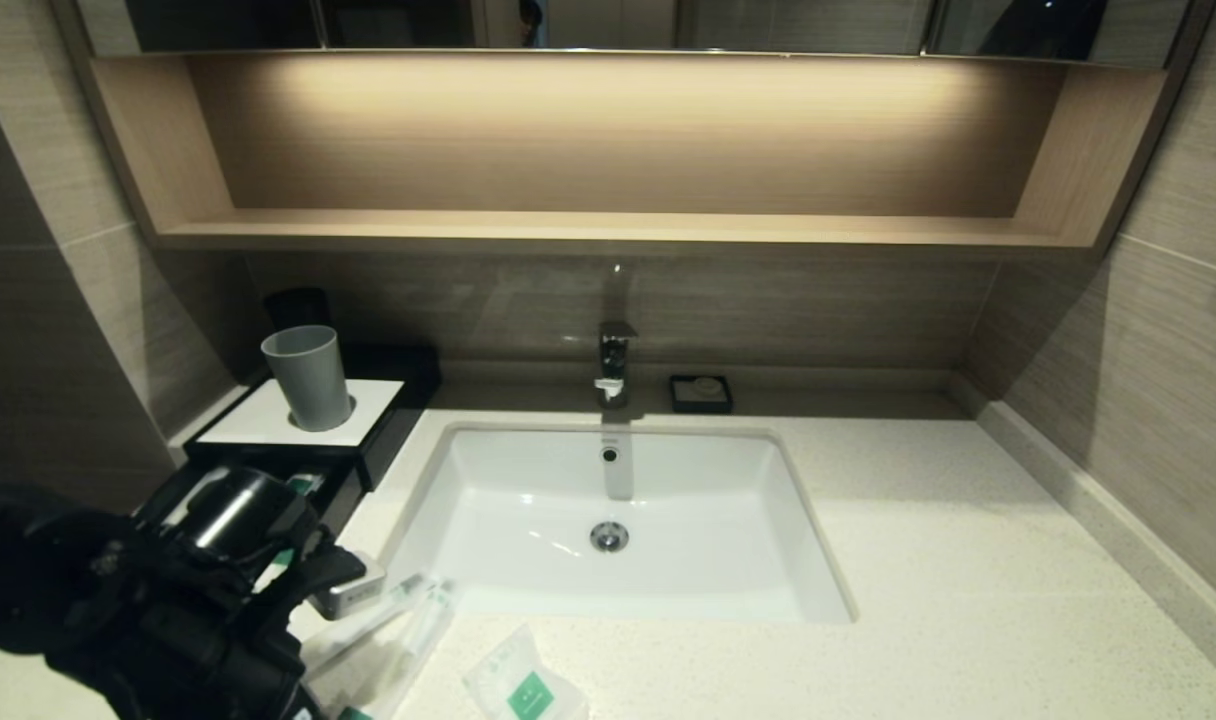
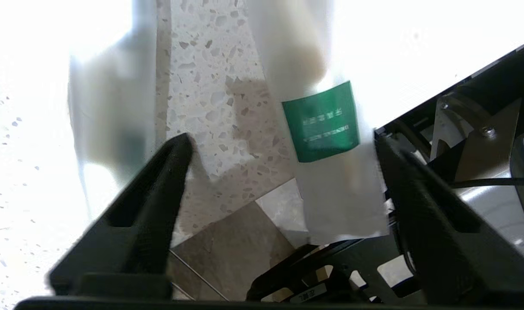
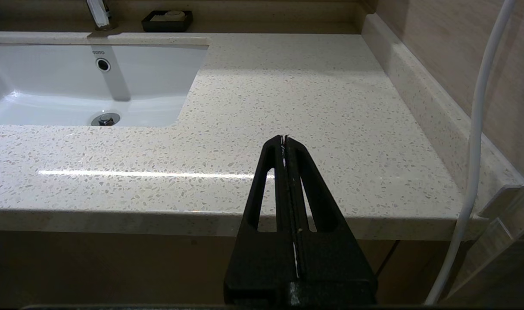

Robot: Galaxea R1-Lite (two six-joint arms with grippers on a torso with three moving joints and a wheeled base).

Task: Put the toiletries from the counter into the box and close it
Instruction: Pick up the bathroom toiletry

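The left pincer (image 2: 283, 155) hung at the near left corner of the desk (image 1: 918, 560), its two black fingers (image 2: 158, 193) spread wide with nothing clamped between them. In the left wrist view a clear-wrapped stick with a green label (image 2: 322, 125) lay in the gap, close to one finger, and a second wrapped item (image 2: 111, 125), blurred, lay beside the other finger; whether either finger touched the wrapping could not be told. In the head view the left arm covered much of that corner, and the slim wrapped sticks (image 1: 398, 620) showed just right of it on the speckled stone, near the front left corner of the white sink (image 1: 768, 480). The small translucent sachet with a green square label (image 1: 523, 685) lay a little further right, at the near edge. The black box (image 1: 388, 440) stood at the far left of the desk, its drawer (image 1: 338, 495) pulled out toward the near side and partly hidden by the arm. A grey plastic cup (image 1: 308, 375) stood upright on the box's white top panel. The faucet (image 1: 613, 360) rose behind the sink, with a small black soap dish (image 1: 700, 393) just to its right against the back wall. The right pincer (image 3: 285, 140) was parked off the near edge of the desk, right of the sink, its fingers pressed together and empty.
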